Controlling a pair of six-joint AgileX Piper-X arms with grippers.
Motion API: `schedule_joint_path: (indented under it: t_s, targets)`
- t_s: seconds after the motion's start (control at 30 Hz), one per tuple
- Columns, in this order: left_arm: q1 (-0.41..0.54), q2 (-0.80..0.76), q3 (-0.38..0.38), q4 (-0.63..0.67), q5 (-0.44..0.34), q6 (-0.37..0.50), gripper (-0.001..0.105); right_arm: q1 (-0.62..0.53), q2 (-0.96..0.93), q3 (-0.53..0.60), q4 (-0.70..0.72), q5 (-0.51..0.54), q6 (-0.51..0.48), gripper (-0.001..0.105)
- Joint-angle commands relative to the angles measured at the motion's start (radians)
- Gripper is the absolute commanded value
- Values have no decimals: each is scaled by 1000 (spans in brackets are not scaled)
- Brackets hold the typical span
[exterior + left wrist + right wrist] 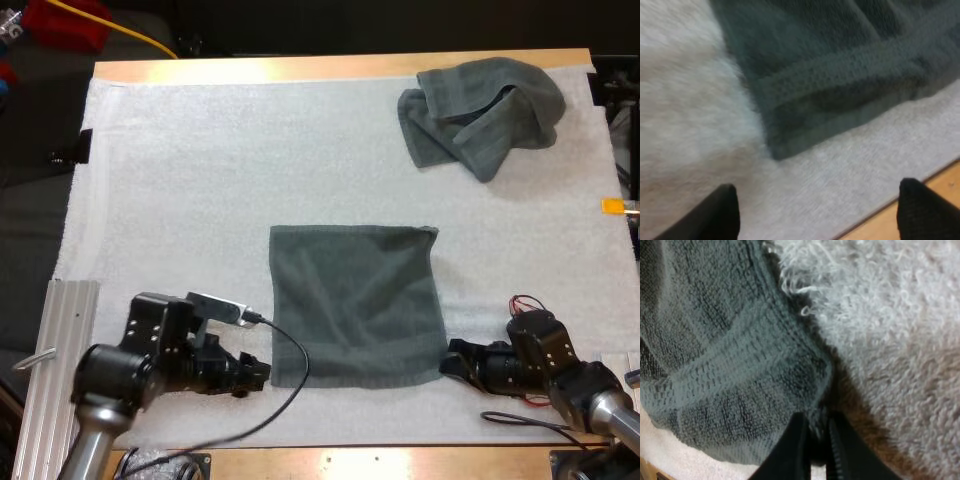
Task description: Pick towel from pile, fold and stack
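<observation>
Pinching right corner of flat towel [355, 300]: right end effector [446, 364]; left end effector [264, 372] spread beside left corner.

**Two-arm manipulator: external appearance**

Left arm [105, 375]: rounded black joint housings topped by a boxy black block with small pale dots on its face, carried on a smooth grey cylindrical link. Right arm [565, 375]: matching black rounded housings, likewise dotted, on a grey tubular link. Left gripper [262, 372]: short and black; its fingers [922, 212] are matt black, and one has a fine grid texture. Right gripper [447, 365]: black; its fingers [792, 447] are slim dark blades, and one has a ribbed inner edge.
</observation>
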Motion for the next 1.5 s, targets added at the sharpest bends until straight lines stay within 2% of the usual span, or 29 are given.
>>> schedule_joint_path:
  t_s: [0.0,0.07,0.13,0.43,0.6,0.87,1.17,1.33,1.47]
  targets:
    - [3,12,16,-39,47,-16,64,-6,6,2,8,1,1,1]
    - [3,40,48,-103,82,-39,64,-6,6,2,8,1,1,1]
    - [3,71,70,-155,84,-52,64,-6,6,2,8,-1,1,1]
    - [3,250,78,-242,90,-51,64,-6,6,2,8,-3,1,1]
    - [3,345,78,-260,149,-51,64,-6,6,2,8,-3,1,1]
    - [3,478,78,-283,154,-17,64,-6,6,2,8,-3,-2,1]
    - [3,588,78,-333,208,-16,64,-6,6,2,8,-3,-3,1]
    - [3,656,78,-340,315,-16,64,-6,6,2,8,-5,-3,1]
    - [3,694,78,-340,331,-16,64,-6,6,2,8,-6,-3,1]
